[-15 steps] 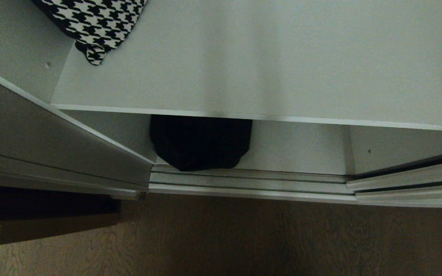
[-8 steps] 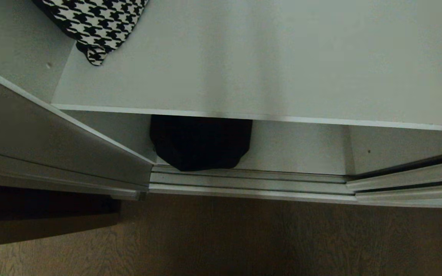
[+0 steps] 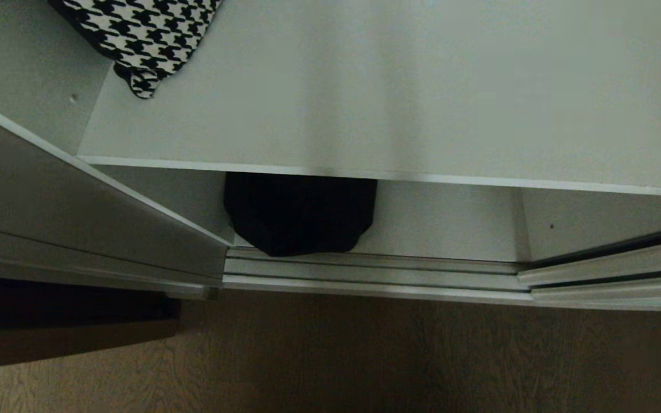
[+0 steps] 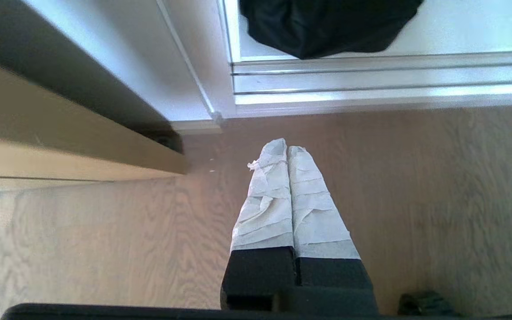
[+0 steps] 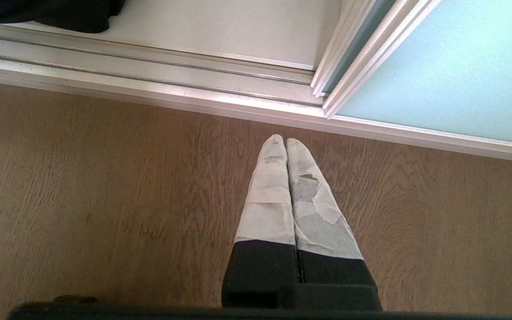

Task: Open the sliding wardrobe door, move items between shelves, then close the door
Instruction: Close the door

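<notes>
A floppy black bag [image 3: 299, 215] lies on the lower shelf [image 3: 445, 223], at its front edge and half under the upper shelf [image 3: 365, 103]. The sliding wardrobe door [image 5: 451, 66] stands pushed to the right, and its silver frame [image 3: 611, 261] shows beside the opening. My left gripper [image 4: 287, 149] hangs shut and empty over the wood floor, short of the bag [image 4: 327, 24]. My right gripper [image 5: 286, 141] is also shut and empty above the floor, near the door's corner. Neither gripper shows in the head view.
A black-and-white houndstooth cloth [image 3: 141, 34] lies at the back left of the upper shelf. Silver door tracks [image 3: 370, 272] run along the wardrobe's foot. The wardrobe's left side wall [image 3: 78, 212] and a light wood panel [image 4: 60, 151] stand left of the opening.
A pale grey tip at the head view's lower left edge has slipped out of sight. The bag, shelves and door stand as before.
</notes>
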